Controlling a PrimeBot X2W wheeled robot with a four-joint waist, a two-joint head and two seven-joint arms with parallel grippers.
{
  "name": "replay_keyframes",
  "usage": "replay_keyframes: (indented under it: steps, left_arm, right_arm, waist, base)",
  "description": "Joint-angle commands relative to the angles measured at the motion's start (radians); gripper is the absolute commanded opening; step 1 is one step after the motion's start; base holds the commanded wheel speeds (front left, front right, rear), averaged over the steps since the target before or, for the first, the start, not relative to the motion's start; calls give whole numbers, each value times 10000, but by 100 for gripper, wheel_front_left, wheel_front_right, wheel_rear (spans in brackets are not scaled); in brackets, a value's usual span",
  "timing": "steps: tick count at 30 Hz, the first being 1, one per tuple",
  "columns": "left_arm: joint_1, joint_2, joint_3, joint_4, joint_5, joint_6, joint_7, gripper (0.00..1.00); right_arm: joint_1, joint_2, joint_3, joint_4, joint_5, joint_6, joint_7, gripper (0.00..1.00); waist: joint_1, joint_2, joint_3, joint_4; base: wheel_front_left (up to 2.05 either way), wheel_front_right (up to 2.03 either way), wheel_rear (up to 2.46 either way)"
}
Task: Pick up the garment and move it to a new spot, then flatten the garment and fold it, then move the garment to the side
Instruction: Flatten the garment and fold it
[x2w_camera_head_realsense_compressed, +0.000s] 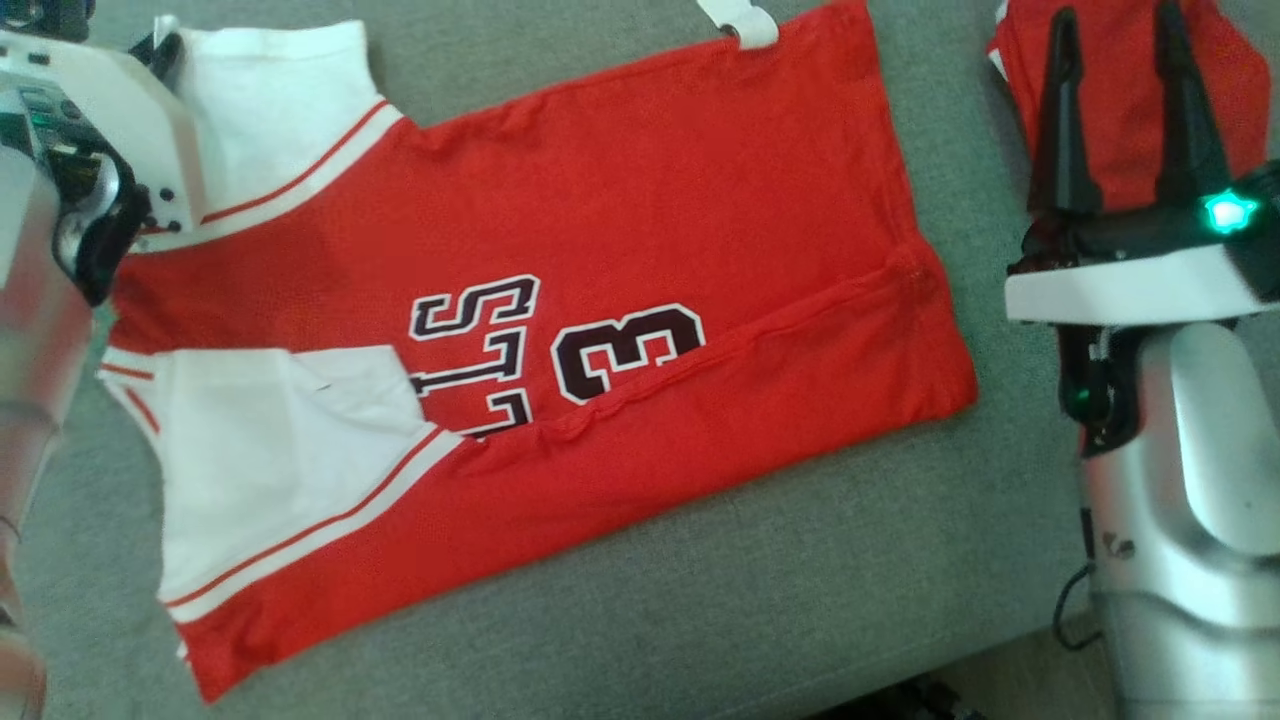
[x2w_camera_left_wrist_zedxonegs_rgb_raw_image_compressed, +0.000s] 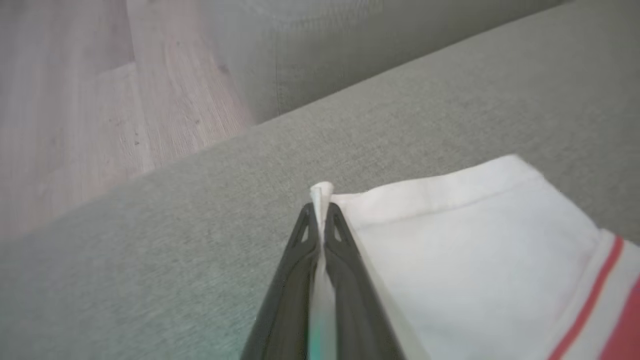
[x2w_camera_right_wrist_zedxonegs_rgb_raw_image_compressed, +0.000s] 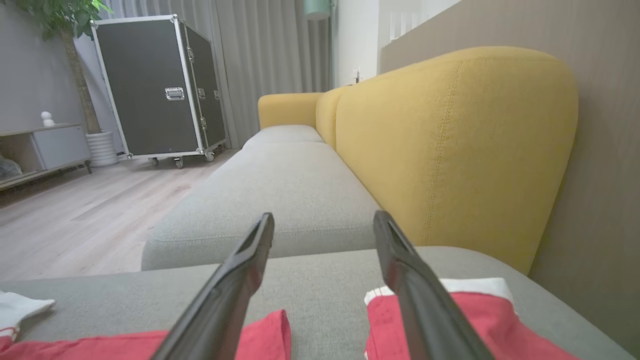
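Observation:
The garment (x2w_camera_head_realsense_compressed: 620, 250) is a red jersey with white sleeves and dark lettering, its near side folded in over the lettering, lying slightly askew on the grey sofa cushion (x2w_camera_head_realsense_compressed: 800, 560). My left gripper (x2w_camera_left_wrist_zedxonegs_rgb_raw_image_compressed: 320, 210) is shut on the corner of its far white sleeve (x2w_camera_left_wrist_zedxonegs_rgb_raw_image_compressed: 475, 240), with a thin fold of white cloth pinched between the fingers. In the head view that gripper (x2w_camera_head_realsense_compressed: 160, 50) sits at the upper left, mostly hidden by its own wrist. My right gripper (x2w_camera_head_realsense_compressed: 1117, 15) hangs open at the upper right, off the jersey's hem, with nothing between its fingers (x2w_camera_right_wrist_zedxonegs_rgb_raw_image_compressed: 324, 216).
A second red cloth (x2w_camera_head_realsense_compressed: 1120, 120) lies under the right gripper at the cushion's far right. A white scrap (x2w_camera_head_realsense_compressed: 740, 20) lies at the jersey's far edge. Yellow sofa backrest (x2w_camera_right_wrist_zedxonegs_rgb_raw_image_compressed: 450, 140), black wheeled case (x2w_camera_right_wrist_zedxonegs_rgb_raw_image_compressed: 150, 85) and wood floor (x2w_camera_left_wrist_zedxonegs_rgb_raw_image_compressed: 65, 100) surround the seat.

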Motion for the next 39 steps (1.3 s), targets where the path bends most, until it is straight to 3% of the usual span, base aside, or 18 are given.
replay_keyframes:
  steps: [1, 8, 15, 22, 26, 39]
  left_arm:
    - [-334, 377, 238, -180, 59, 16, -183, 0]
    - [-315, -156, 214, -354, 286, 24, -2580, 0]
    - [52, -675, -80, -953, 624, 126, -3886, 0]
    - [689, -984, -626, -2206, 908, 229, -4034, 0]
    - [884, -1015, -807, -2913, 973, 347, -3880, 0]
    - [857, -812, -822, -4262, 885, 642, -3498, 0]
  right_arm:
    - [-197, -13, 105, -251, -49, 35, -57, 100]
    - [-723, -755, 214, 371, 75, 35, 555, 100]
    - [-1172, -1716, 707, 1501, 687, 35, 1757, 100]
    - [-1925, -2684, 1496, 3866, 1401, 35, 3274, 100]
    - [-2405, -3200, 2120, 5059, 1162, 35, 3633, 100]
    - [-3806, -3347, 2951, 7676, 1600, 35, 3509, 100]
  waist:
    - [0, 0, -163, 148]
    - [0, 0, -907, 885]
    - [0, 0, -1483, 1868]
    - [0, 0, -1536, 2728]
    - [0, 0, -1376, 3021]
    - [0, 0, -630, 3572]
  base:
    - [0, 0, 0]
    - [0, 0, 0]
    - [0, 0, 0]
    - [0, 0, 0]
    - [0, 0, 0]
    - [0, 0, 0]
